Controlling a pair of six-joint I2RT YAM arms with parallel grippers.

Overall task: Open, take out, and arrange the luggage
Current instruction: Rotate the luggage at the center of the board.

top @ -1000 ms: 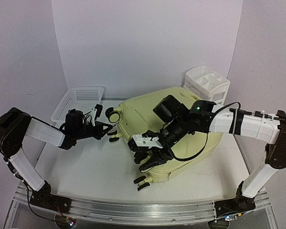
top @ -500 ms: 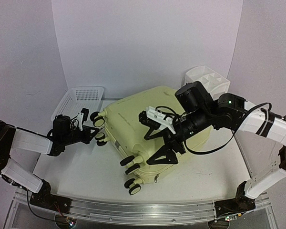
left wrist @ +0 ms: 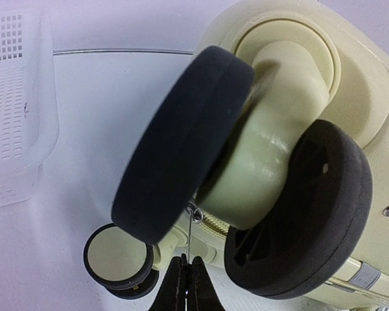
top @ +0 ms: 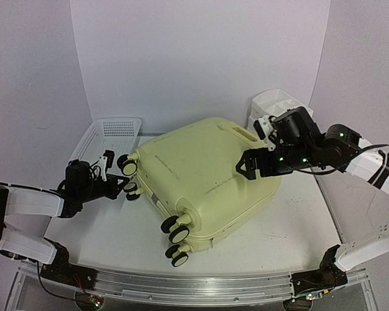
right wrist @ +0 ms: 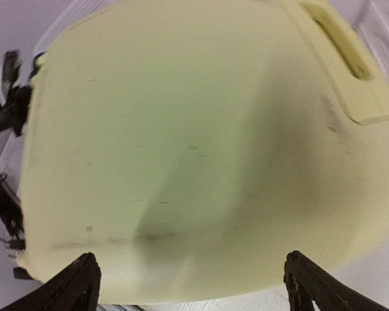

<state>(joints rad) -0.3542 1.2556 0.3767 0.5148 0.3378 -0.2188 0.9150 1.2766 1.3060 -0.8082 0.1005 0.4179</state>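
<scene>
- The large pale yellow-green hard-shell suitcase (top: 201, 175) lies flat and closed at the middle of the white table (top: 110, 243). Its 4 double black-tyred wheels (top: 175, 232) face near-left.
- The left gripper (left wrist: 185, 285) is pinched closed on what looks like a thin metal zipper pull (left wrist: 190, 233), just beside the far-left wheels.
- The right gripper (right wrist: 191, 285) hovers over the shell's right side with its jaws spread wide, holding nothing.
- The shell looks stiff, smooth, slippery and bulky, and the suitcase would probably slide when tugged.
- Likely holds are the pull for unzipping and the moulded handle recess (right wrist: 340, 48) or the rim for lifting. A flat press on top would steady it.
</scene>
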